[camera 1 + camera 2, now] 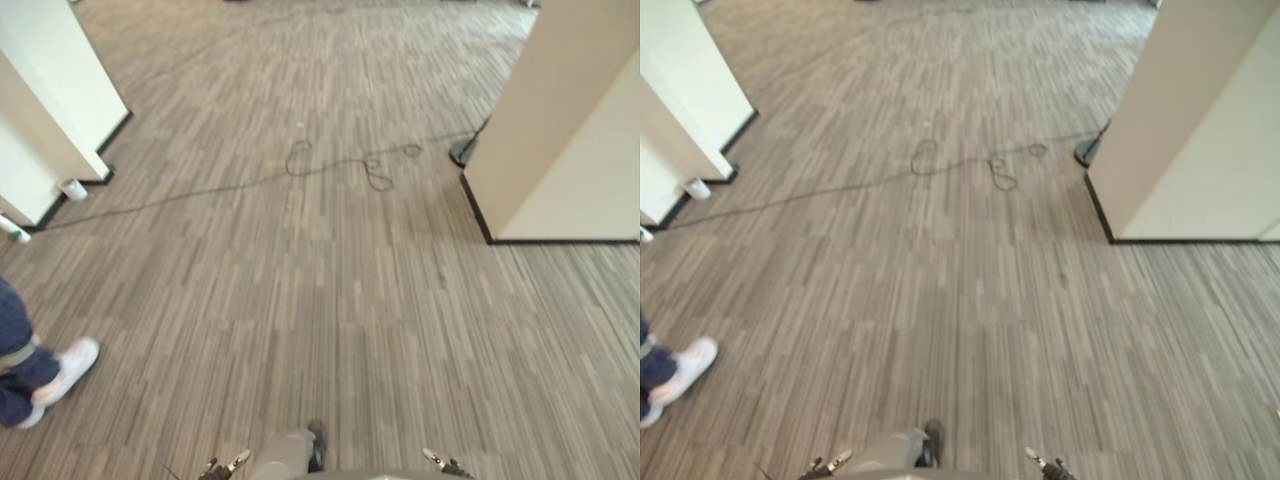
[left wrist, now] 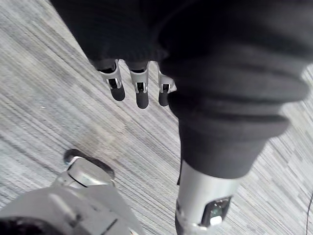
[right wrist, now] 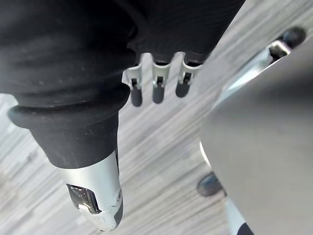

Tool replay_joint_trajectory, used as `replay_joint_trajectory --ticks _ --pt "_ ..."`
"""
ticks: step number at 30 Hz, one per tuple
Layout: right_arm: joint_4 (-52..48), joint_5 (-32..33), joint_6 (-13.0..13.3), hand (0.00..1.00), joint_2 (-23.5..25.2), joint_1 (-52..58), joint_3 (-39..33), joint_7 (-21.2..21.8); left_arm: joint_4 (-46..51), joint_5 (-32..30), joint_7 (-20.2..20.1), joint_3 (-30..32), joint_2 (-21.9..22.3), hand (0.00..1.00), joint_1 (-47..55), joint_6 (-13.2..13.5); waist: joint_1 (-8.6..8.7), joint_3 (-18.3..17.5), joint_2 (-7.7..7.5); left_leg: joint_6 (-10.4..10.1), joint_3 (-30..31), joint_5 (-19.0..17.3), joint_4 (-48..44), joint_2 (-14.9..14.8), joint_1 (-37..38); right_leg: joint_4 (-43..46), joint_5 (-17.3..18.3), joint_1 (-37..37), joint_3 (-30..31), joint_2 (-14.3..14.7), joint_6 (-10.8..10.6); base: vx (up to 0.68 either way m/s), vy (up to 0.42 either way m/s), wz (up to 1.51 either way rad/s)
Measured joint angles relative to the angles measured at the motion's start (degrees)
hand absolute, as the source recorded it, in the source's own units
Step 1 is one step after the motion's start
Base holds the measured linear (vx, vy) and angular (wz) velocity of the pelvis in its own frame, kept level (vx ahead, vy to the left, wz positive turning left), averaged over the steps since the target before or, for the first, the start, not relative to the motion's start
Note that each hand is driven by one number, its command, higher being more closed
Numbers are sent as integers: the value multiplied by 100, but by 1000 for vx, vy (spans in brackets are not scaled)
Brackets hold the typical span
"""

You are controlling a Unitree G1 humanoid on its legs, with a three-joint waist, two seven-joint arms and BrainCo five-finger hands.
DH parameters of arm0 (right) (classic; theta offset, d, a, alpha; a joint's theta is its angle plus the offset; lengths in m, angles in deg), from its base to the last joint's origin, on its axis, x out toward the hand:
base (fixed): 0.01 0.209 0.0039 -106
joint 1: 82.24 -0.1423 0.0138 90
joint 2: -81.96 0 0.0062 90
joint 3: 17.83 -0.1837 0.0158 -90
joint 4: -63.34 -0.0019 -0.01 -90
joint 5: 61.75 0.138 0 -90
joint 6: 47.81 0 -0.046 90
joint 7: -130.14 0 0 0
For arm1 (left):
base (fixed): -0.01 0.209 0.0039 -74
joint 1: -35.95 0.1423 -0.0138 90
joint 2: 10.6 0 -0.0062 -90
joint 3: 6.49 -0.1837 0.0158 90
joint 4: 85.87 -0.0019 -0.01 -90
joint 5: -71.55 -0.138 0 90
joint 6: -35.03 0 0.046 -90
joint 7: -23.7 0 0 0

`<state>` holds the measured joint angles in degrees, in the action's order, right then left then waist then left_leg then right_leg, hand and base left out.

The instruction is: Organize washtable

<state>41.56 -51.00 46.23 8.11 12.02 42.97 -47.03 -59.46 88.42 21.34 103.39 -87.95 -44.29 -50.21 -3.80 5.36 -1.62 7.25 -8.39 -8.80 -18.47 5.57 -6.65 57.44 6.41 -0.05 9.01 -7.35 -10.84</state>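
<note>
Your left hand (image 2: 142, 90) and right hand (image 3: 157, 85) are hanging, fingers released, grasping nothing. You are facing carpet floor (image 1: 330, 280); steer around the person's shoe (image 1: 68, 368) while seeking the counter.

Head stereo pair down at shared floor (image 1: 350, 300); wrist cameras close, floorward.

On the grey striped floor (image 1: 330, 300) stand 2 white partitions: the left partition (image 1: 50, 90) at the far left, the right partition (image 1: 570, 130) at the right. A small white object (image 1: 73, 188) lies at the foot of the left partition. At the near left is a person's white shoe (image 1: 68, 368) and dark blue trouser leg (image 1: 10, 315).
</note>
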Motion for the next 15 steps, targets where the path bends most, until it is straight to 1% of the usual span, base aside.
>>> replay_joint_trajectory --ticks 1,2,4,5,7,8,9,10,11,12,13,14,15 --pt "-29 11 10 0 -9 -9 3 -1 1 -20 0 -55 11 0 3 0 25 19 32 48 43 -67 125 32 258 266 76 -157 -160 -41 140 576 253 21" --pt "-166 59 21 0 -45 -6 51 -7 -2 -76 -1 -287 5 0 -9 4 33 49 117 100 122 -158 674 44 1012 542 414 -680 -673 -76 654 449 190 6" --pt "-231 98 72 0 -53 -11 61 -15 -3 -100 -5 -422 -27 0 -18 -1 135 52 135 148 259 -231 979 38 1471 314 656 -1071 -1064 -46 794 431 122 29" --pt "-321 221 115 0 -43 -27 44 -27 -12 -122 -3 -422 -5 0 -117 -8 302 64 153 154 437 -413 1072 -30 1765 -405 822 -1602 -1477 91 875 459 42 55" --pt "-437 251 124 0 -53 23 34 -48 -11 -119 6 -420 51 0 -238 -41 320 106 199 141 571 -584 1119 -112 1981 -1227 790 -1869 -1719 259 880 477 18 49" --pt "-449 265 122 0 -76 62 32 -76 -10 -121 4 -427 106 0 -354 -53 341 99 224 80 708 -678 1210 -175 2167 -2231 612 -2025 -1883 420 868 616 5 62" --pt "-457 264 123 0 -73 102 26 -147 1 -125 4 -412 199 0 -495 -54 373 80 256 -30 891 -791 1326 -227 2338 -3310 229 -2077 -2044 537 875 632 -18 68" --pt "-450 263 112 0 -77 130 10 -156 4 -128 5 -397 251 0 -533 -49 408 72 258 -92 966 -845 1417 -273 2446 -3676 77 -2117 -2093 604 916 696 -63 78" --pt "-450 260 69 0 -53 209 -6 -162 31 -176 3 -362 325 0 -471 -43 479 62 264 -281 1051 -934 1393 -344 2641 -4010 -124 -2119 -2114 763 1159 761 -92 67" --pt "-461 258 43 0 -12 308 -4 -165 92 -195 10 -225 325 0 -466 -48 532 40 215 -512 1083 -1068 790 -389 2570 -4042 -952 -1992 -1957 878 1741 954 -116 56" --pt "-489 260 36 0 -25 333 -6 -165 86 -193 13 -106 367 0 -474 -50 550 39 227 -579 1073 -1084 342 -415 2461 -3985 -1068 -1925 -1963 870 1680 955 -100 17" --pt "-652 211 1 0 -87 367 40 -153 119 -192 16 125 495 0 -484 -53 542 66 349 -937 996 -902 -1023 -557 1958 -3907 -804 -1729 -1985 1024 1702 783 -82 -17" --pt "-807 210 -10 0 -101 364 55 -154 130 -192 6 321 572 0 -464 -59 490 92 433 -1498 990 -464 -2209 -670 1438 -3966 -660 -1539 -1899 1163 1761 951 -87 -58"
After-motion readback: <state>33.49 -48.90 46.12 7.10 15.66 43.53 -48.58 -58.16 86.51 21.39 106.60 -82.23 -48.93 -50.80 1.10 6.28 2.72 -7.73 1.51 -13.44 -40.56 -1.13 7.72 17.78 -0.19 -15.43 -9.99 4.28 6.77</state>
